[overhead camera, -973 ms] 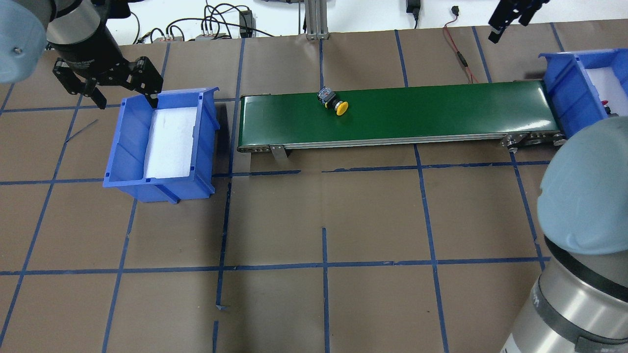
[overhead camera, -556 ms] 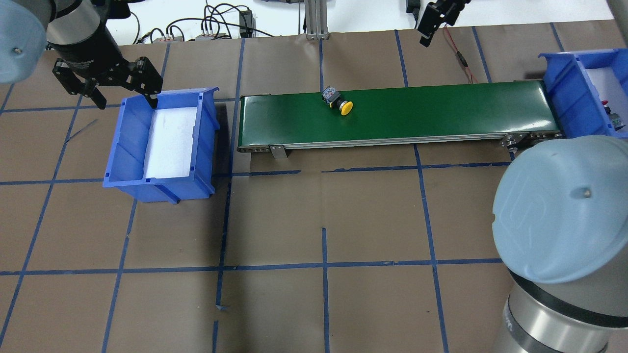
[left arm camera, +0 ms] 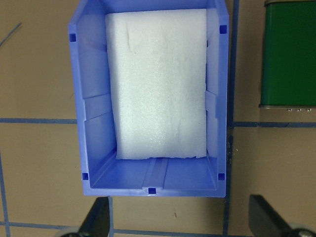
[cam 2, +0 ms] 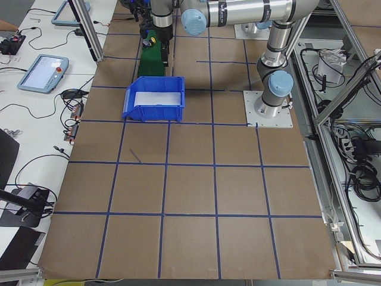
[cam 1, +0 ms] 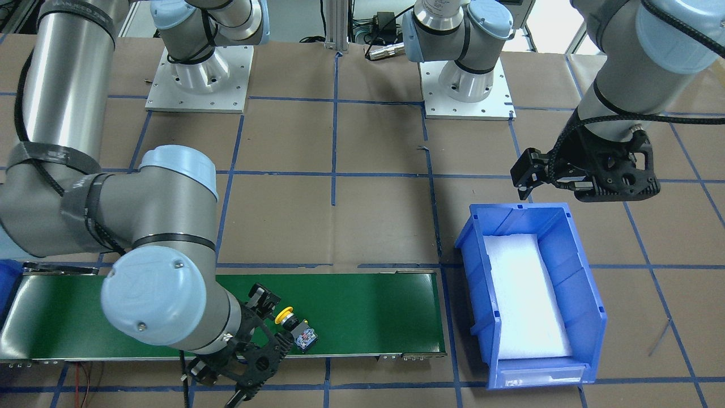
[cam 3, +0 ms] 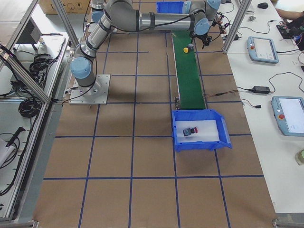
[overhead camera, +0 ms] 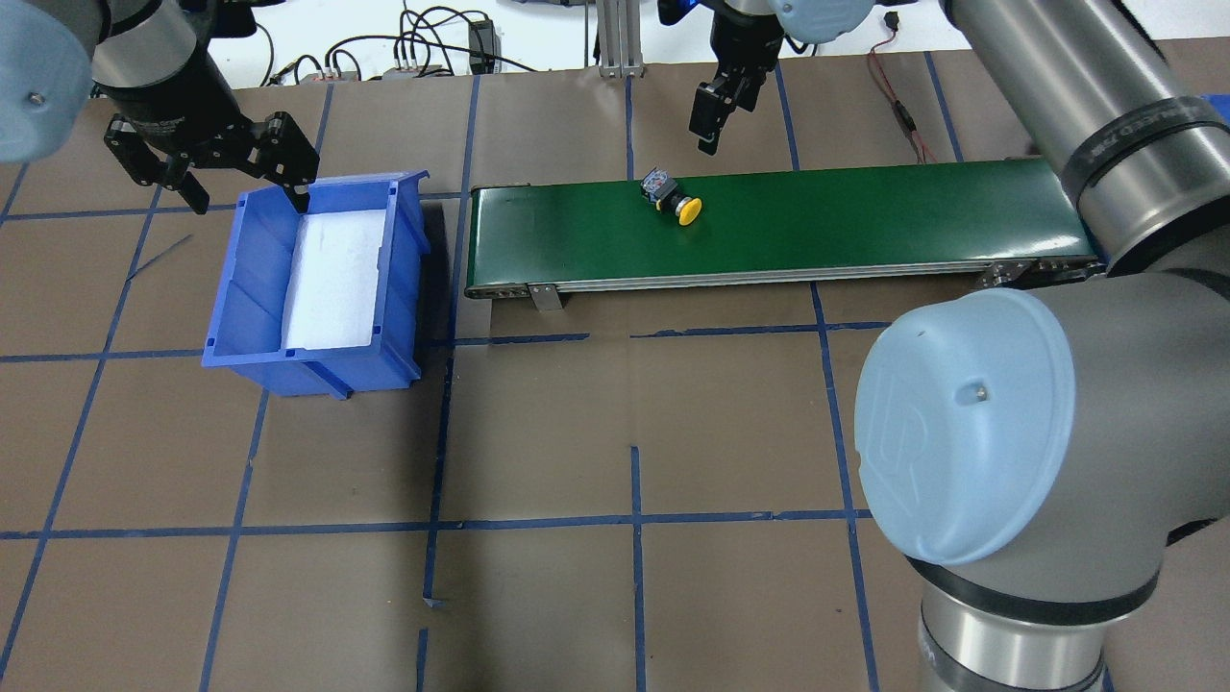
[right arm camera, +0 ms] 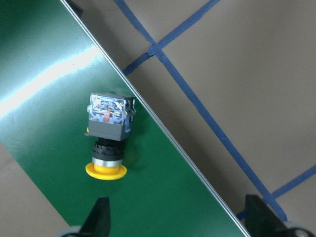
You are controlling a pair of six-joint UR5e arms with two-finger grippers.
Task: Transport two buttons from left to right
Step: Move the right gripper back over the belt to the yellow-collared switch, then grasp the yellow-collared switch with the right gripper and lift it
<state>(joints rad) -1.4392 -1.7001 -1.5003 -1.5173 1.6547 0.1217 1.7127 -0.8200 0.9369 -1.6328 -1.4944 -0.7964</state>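
Note:
The yellow-capped button (overhead camera: 676, 199) lies on its side on the green conveyor belt (overhead camera: 865, 211), left of its middle; it also shows in the right wrist view (right arm camera: 108, 143) and the front view (cam 1: 291, 326). My right gripper (overhead camera: 709, 115) is open and empty, above the belt's far edge just right of the button (right arm camera: 177, 219). The red mushroom-capped button (cam 3: 191, 131) lies in the right blue bin (cam 3: 178, 140). My left gripper (overhead camera: 248, 192) is open and empty over the far end of the left blue bin (overhead camera: 245, 279), which holds only white foam (left arm camera: 158, 84).
My right arm's elbow (overhead camera: 961, 423) hides the right bin in the overhead view. Cables (overhead camera: 432, 48) and a red wire (overhead camera: 898, 106) lie behind the belt. Blue tape lines cross the brown table (overhead camera: 634, 432).
My right arm has swung left from above the right part of the belt to beside the yellow button. The button has drifted a little to the right on the belt. My left arm has not moved.

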